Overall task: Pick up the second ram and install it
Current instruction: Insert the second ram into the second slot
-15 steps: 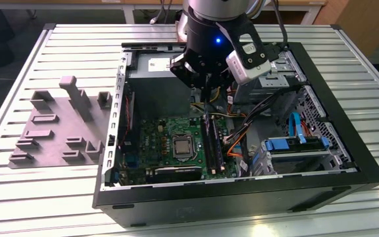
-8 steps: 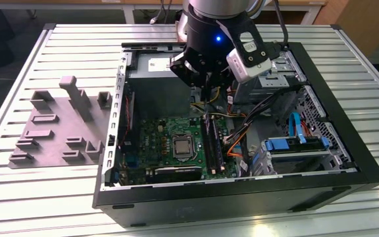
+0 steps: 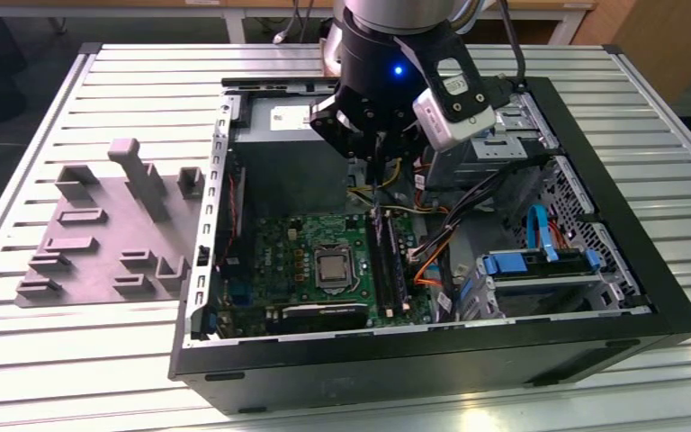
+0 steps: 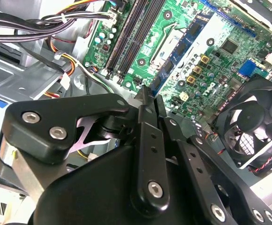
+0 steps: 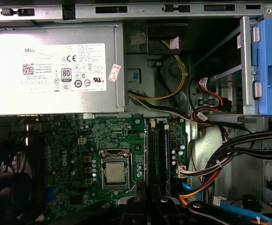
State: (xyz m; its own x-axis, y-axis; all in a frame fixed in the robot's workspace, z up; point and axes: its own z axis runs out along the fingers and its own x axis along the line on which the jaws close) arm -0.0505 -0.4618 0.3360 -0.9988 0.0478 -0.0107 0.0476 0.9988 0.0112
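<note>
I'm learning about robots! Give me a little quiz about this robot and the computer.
1. True or false: the computer case lies open on the slatted table.
2. The gripper, shut on the second ram, hangs above which part? A) the fan B) the long black slots C) the grey tray
3. Fill in: the plastic drive-bay clips are coloured ____.
Key: 1 true; 2 B; 3 blue.
</note>
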